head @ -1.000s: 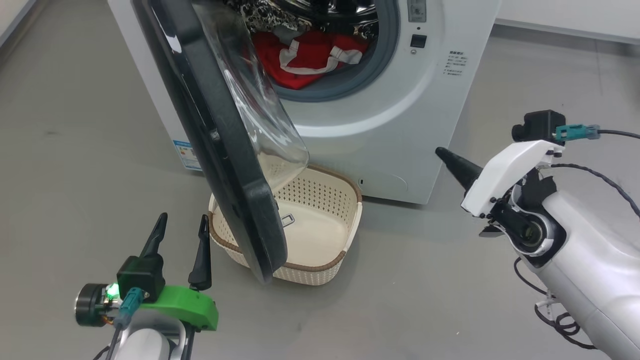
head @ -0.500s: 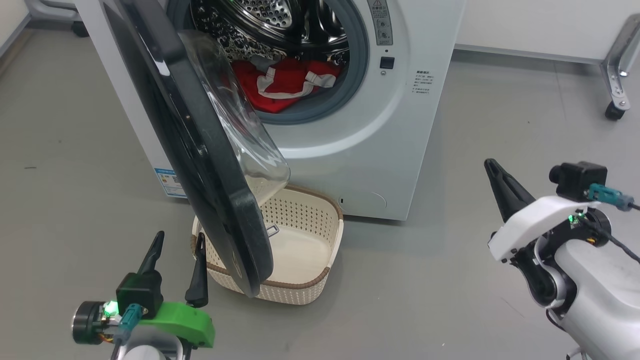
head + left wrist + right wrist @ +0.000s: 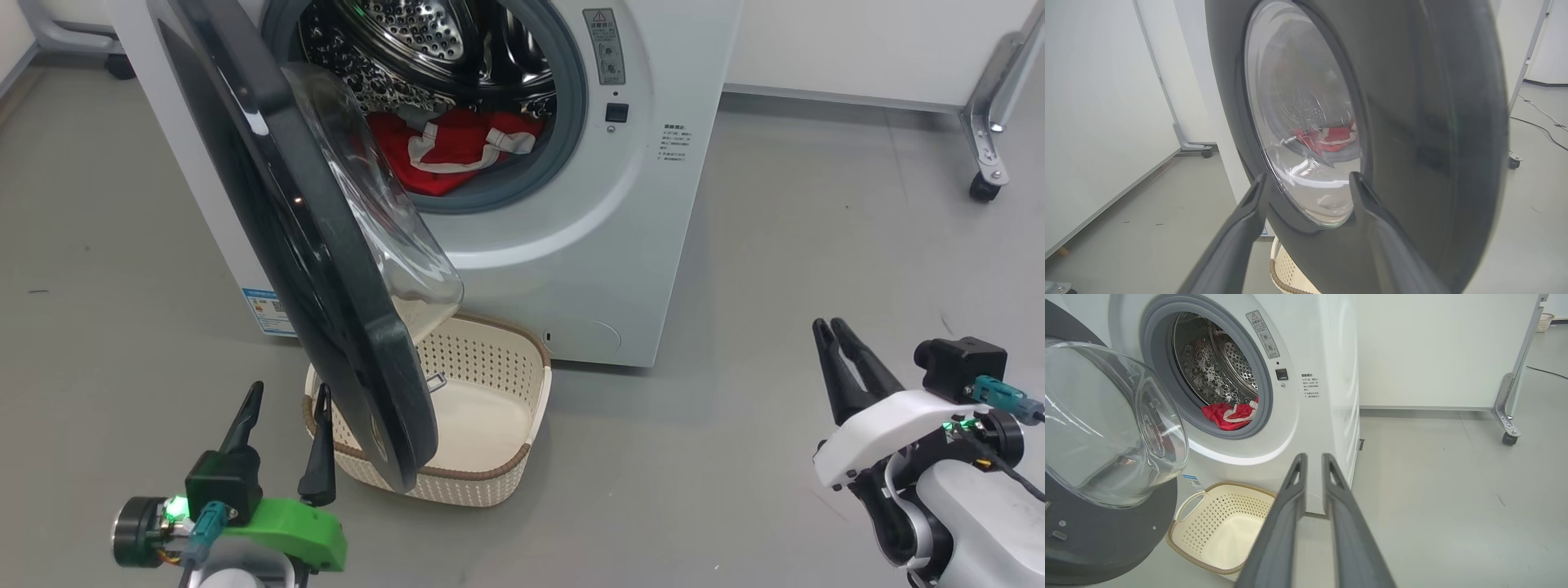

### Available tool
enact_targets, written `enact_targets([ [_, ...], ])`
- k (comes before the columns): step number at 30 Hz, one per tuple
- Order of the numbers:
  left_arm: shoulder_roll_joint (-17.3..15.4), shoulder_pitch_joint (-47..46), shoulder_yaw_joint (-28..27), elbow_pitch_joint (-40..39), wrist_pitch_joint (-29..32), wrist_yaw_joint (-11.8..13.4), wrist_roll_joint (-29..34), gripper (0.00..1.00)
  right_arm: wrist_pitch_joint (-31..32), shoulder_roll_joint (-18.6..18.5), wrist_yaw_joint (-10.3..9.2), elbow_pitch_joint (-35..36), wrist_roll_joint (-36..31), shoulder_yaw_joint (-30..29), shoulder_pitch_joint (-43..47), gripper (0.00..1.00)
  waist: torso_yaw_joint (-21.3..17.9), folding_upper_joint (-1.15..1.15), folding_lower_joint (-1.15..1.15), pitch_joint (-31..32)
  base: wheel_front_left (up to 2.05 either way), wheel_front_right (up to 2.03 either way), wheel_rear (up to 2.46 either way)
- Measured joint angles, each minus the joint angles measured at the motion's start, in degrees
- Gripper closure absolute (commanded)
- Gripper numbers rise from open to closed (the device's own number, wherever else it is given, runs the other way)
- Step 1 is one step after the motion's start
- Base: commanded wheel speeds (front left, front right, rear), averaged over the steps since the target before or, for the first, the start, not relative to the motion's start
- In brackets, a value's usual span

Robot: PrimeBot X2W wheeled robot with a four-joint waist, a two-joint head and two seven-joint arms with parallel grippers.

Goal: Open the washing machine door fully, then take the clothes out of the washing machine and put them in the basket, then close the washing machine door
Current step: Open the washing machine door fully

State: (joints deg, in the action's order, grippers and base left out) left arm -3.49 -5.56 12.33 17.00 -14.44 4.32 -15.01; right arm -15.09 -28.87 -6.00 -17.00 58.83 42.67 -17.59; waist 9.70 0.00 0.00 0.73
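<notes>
Here we see the washing machine door (image 3: 314, 269) standing partly open, swung out over the basket (image 3: 482, 487), which sits on the floor right in front of the washing machine (image 3: 588, 245). The clothes (image 3: 445, 155) lie red in the bottom of the drum. Our left gripper (image 3: 291, 386) is spread wide and empty just beside the door's outer face; whether it touches we cannot tell. Our right gripper (image 3: 828, 323), well off to the right, has its fingers pinched almost together, holding nothing.
</notes>
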Motion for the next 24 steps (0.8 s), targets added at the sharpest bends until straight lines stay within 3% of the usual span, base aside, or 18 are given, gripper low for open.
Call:
enact_targets([
  [9, 0.0, 0.9, -0.5, -0.2, 0.0, 0.0, 0.0, 0.0, 0.3, 2.4, -0.73, 5.8, -7.2, -8.1, 4.1, 0.0, -0.8, 0.0, 0.0, 0.3, 0.0, 0.0, 0.0],
  [24, 0.0, 1.2, -0.8, -0.6, 0.0, 0.0, 0.4, 0.0, 0.3, 5.6, -0.8, 10.0, -15.7, -13.2, 13.1, 0.0, -1.3, 0.0, 0.0, 0.3, 0.0, 0.0, 0.0],
])
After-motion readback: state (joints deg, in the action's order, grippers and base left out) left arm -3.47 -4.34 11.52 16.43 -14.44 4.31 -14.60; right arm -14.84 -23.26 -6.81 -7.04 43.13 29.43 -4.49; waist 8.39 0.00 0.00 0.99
